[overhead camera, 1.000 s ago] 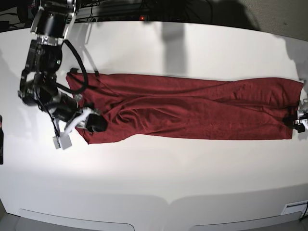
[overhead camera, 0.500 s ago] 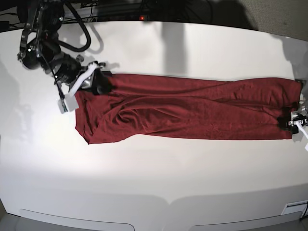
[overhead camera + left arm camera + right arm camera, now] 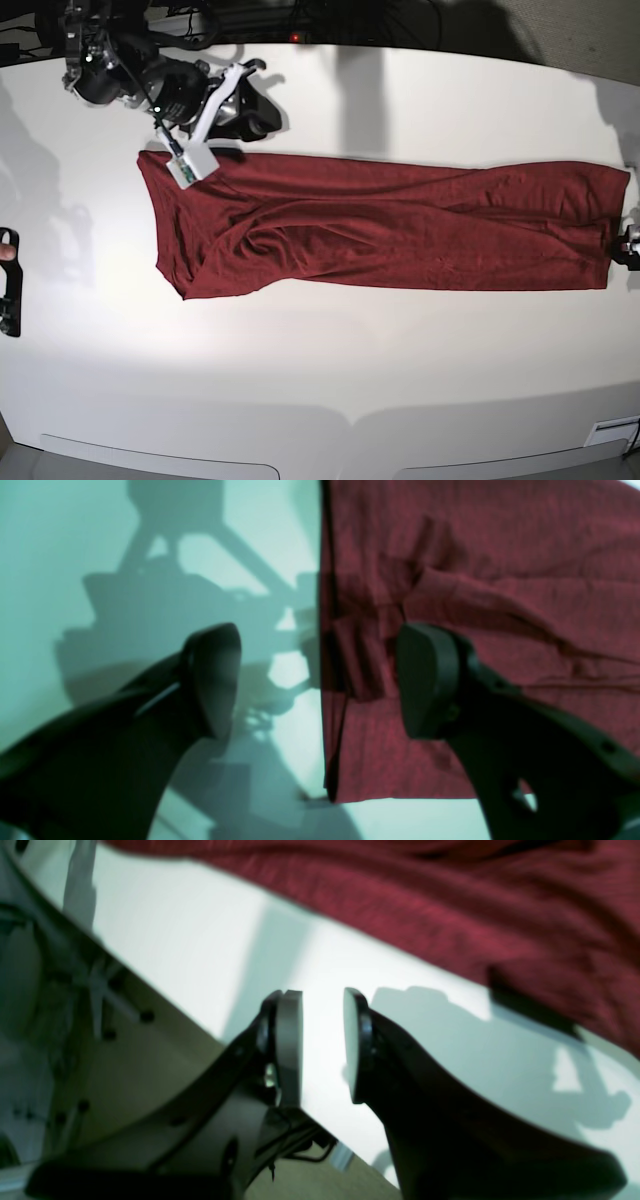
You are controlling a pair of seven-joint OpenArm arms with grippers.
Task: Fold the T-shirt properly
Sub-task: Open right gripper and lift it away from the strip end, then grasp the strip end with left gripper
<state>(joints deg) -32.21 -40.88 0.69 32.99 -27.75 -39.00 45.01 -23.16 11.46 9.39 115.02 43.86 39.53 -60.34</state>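
Right tool [image 3: 262,118] has lifted off T-shirt [image 3: 400,225], slightly parted, empty; left tool [image 3: 320,680] gapes wide.

The right gripper [image 3: 322,1040], carried on the arm reaching in from the base view's upper left, held its jaws slightly parted with nothing between them. The left gripper [image 3: 320,680] stood with jaws spread wide, gripping nothing.

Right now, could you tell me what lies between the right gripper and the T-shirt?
Only bare white table, crossed by shadows; the right gripper is apart from the T-shirt. The right wrist view shows this best.
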